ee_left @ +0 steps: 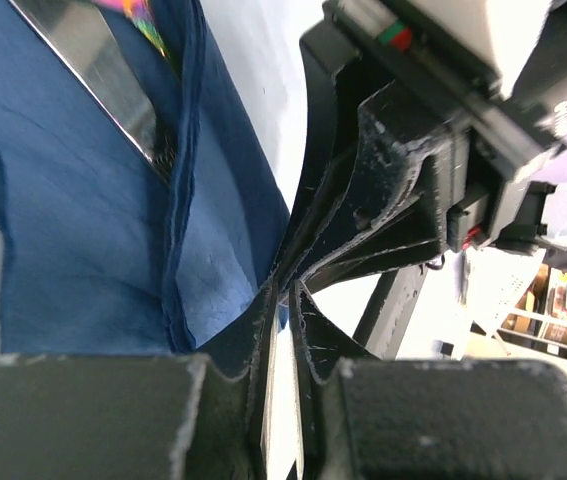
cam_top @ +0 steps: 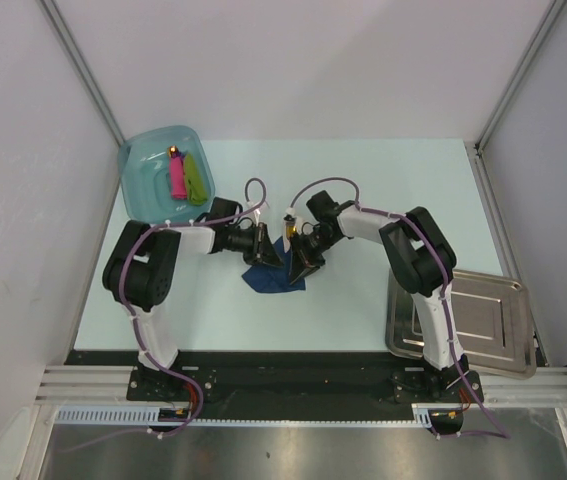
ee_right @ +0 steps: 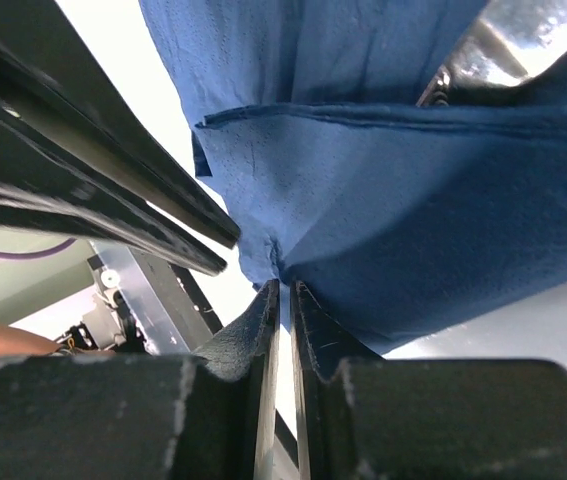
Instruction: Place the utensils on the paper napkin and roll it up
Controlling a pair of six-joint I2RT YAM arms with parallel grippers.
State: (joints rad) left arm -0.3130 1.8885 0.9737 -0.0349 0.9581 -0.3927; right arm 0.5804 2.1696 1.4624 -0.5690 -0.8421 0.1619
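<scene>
The navy paper napkin (cam_top: 273,278) lies folded on the table between both arms. My left gripper (cam_top: 268,256) and right gripper (cam_top: 303,264) meet tip to tip over it. In the left wrist view my left gripper (ee_left: 285,292) is shut just above an edge of the napkin (ee_left: 73,220). A shiny utensil (ee_left: 93,60) sticks out of a fold at the upper left. In the right wrist view my right gripper (ee_right: 283,285) is shut on a bunched corner of the napkin (ee_right: 413,210), and a shiny utensil (ee_right: 523,35) shows under a fold at the top right.
A pale teal tub (cam_top: 143,175) at the back left holds a pink stick (cam_top: 176,176) and a lime-green stick (cam_top: 196,178). A steel tray (cam_top: 483,320) lies at the front right beside the right arm's base.
</scene>
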